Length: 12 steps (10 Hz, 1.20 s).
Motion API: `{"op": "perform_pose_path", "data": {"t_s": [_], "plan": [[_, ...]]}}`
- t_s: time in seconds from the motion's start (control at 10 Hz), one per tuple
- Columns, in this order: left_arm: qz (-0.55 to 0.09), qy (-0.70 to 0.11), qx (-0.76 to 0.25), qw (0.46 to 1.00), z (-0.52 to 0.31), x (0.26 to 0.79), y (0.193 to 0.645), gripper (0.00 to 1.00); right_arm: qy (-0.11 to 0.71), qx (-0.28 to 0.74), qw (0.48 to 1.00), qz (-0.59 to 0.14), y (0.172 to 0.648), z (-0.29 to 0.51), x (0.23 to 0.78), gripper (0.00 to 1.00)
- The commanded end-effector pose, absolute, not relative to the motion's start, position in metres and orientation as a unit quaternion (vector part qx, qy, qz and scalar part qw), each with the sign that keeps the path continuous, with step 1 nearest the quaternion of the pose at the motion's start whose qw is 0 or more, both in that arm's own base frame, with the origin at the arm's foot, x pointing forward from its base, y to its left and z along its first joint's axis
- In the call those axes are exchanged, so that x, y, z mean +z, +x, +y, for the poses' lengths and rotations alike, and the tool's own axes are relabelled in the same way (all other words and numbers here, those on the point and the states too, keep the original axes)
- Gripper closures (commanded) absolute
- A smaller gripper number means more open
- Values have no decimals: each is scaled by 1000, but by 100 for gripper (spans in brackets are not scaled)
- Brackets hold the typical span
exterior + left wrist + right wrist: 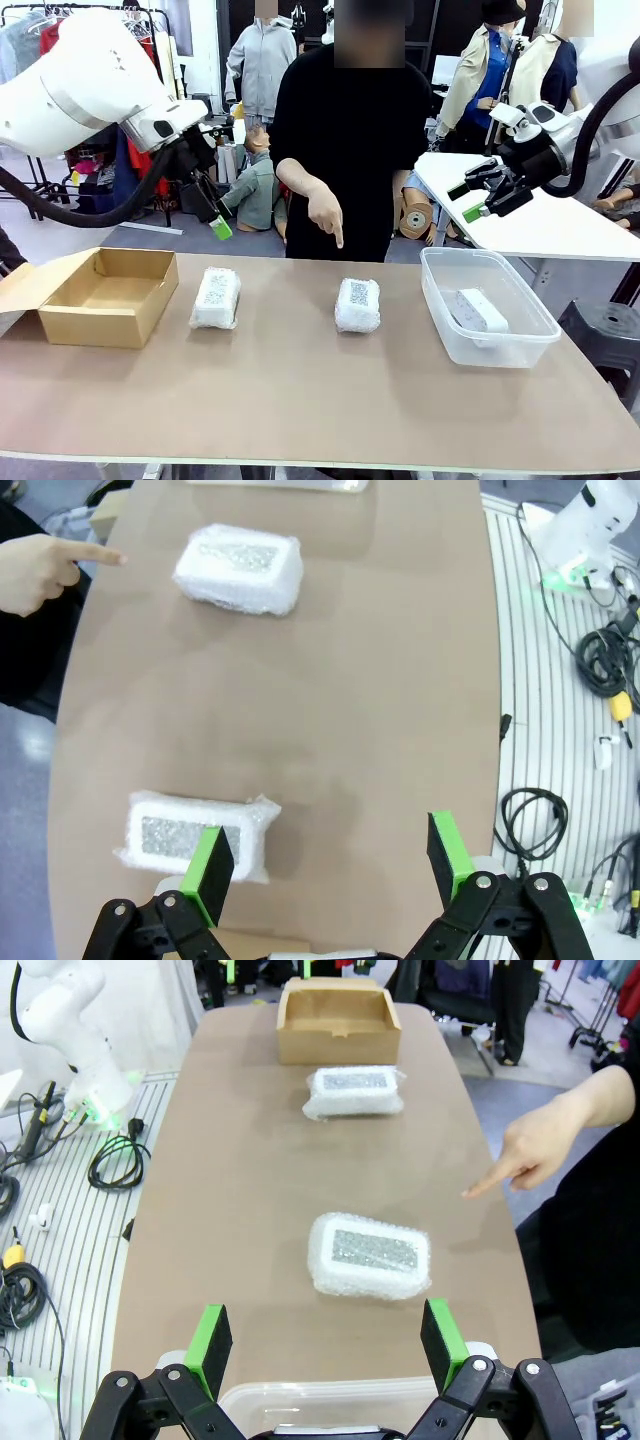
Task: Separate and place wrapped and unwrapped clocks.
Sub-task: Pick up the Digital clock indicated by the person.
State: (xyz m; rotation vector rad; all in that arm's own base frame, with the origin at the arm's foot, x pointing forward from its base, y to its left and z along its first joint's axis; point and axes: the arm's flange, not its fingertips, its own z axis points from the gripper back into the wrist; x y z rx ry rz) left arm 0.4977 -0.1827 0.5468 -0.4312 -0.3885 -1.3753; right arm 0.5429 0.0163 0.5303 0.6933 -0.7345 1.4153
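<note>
While both arms hang above the tabletop [300,400], the front view sets four things in a row across it. From the robot's left there is an open cardboard box [105,295], then the first wrapped clock [216,297] just beside it. The second wrapped clock [358,305] lies near the middle, and a clear tub [437,300] stands at the right with the bare clock [480,310] lying inside. A person's hand [325,212] points down toward the second wrapped clock. The left gripper [215,222] hovers high over the far edge, the right gripper [466,201] high beyond the tub; neither touches anything.

In the left wrist view, the left gripper [330,865] has its fingers [210,870] wide apart and empty. The first wrapped clock [195,835] lies below, by one green pad. The second wrapped clock [240,570] lies well beyond, with the person's hand [40,570] pointing at it from the side.

In the right wrist view, the right gripper [325,1345] also has its fingers [440,1340] spread and empty, above the clear tub's [330,1400] near rim. The second wrapped clock [370,1253] lies just past it, label up. The first wrapped clock [355,1092] lies farther on, in front of the cardboard box [338,1020]. The person's hand [535,1145] points in from the tabletop's edge.
</note>
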Motion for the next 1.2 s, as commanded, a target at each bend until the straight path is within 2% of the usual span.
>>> {"op": "perform_pose_path", "data": {"t_s": [0.0,0.1,0.2,0.5,1.1], "plan": [[-181,-193,-623,736,-180,549,495,0,303,623,645,-324,542,17,533,0],[-177,-196,-626,734,-183,547,498,0,303,623,645,-324,542,17,533,0],[-203,-172,-535,802,-189,551,505,0,303,623,645,-324,542,17,533,0],[-240,-125,-351,896,-244,547,521,0,303,623,645,-324,542,17,533,0],[-202,-147,-253,935,-353,534,539,0,303,623,645,-324,542,17,533,0]]}}
